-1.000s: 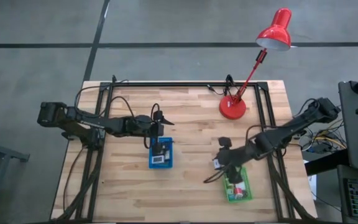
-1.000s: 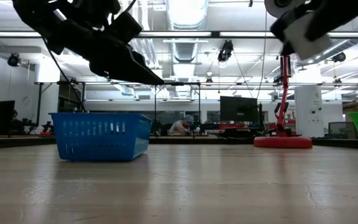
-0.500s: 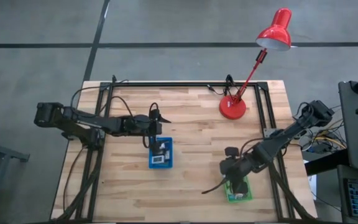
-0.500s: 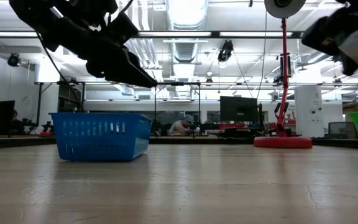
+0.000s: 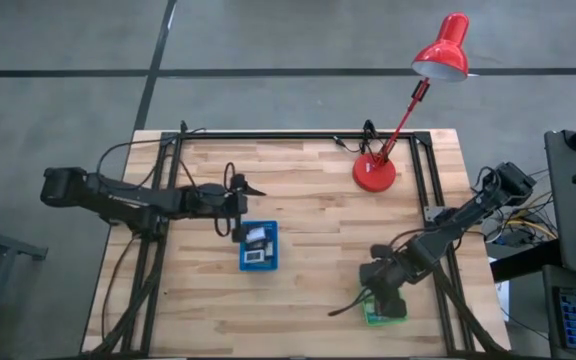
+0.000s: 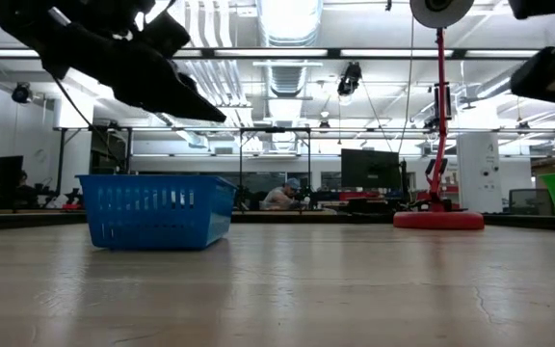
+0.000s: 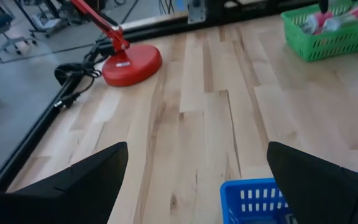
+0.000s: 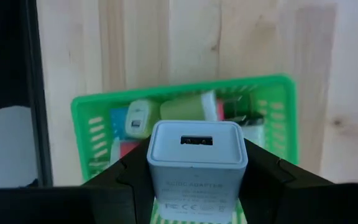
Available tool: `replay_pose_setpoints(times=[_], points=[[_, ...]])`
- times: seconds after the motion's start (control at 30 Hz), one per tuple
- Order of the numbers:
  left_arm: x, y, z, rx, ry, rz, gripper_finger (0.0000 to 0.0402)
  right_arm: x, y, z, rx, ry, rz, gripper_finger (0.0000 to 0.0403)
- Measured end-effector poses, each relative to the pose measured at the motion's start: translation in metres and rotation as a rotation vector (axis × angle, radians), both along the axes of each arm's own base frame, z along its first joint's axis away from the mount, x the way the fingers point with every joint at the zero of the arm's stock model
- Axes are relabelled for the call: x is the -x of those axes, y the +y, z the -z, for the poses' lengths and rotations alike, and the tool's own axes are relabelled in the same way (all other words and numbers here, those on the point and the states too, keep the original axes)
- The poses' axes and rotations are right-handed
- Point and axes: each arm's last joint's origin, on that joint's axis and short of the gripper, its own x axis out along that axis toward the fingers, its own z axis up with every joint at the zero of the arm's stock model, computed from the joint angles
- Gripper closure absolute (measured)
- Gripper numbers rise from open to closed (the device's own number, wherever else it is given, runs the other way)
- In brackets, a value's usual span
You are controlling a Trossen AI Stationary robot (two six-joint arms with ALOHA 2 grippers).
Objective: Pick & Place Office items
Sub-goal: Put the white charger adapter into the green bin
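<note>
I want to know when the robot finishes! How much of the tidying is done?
Some office items already lie in the green basket and the blue basket, so part looks done. Right now the right claw is shut on a white charger block, hanging above the green basket, not yet dropped. The left claw is open and empty beside the blue basket. No loose items show on the table.

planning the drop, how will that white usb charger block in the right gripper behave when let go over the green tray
The white charger block looks like a rigid, boxy plastic shell, so it probably won't flex in the right gripper. Its smooth faces may slip a little. Flat sides mean it shouldn't roll, though it may land tilted on the items already crowding the green tray.
</note>
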Motion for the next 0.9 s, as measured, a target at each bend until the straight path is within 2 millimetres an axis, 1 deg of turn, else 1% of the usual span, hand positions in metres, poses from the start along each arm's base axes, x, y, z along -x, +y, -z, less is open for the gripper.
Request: replay_pose_setpoints(times=[0.2, 0.5, 0.83, 0.9], points=[[0.008, 0.000, -0.005, 0.009, -0.041, -0.001, 0.0016, 0.004, 0.006, 0.010, -0.015, 0.041, -0.003, 0.0239], [0.010, 0.000, -0.004, 0.016, -0.045, -0.004, 0.0016, 0.002, 0.016, 0.028, -0.001, 0.111, -0.024, 0.0239], [0.010, 0.000, -0.004, 0.015, -0.045, -0.004, 0.0016, 0.002, 0.014, 0.024, -0.001, 0.090, 0.039, 0.0240], [0.010, 0.000, -0.004, 0.015, -0.045, -0.004, 0.0016, 0.002, 0.014, 0.024, -0.004, 0.094, 0.056, 0.0231]])
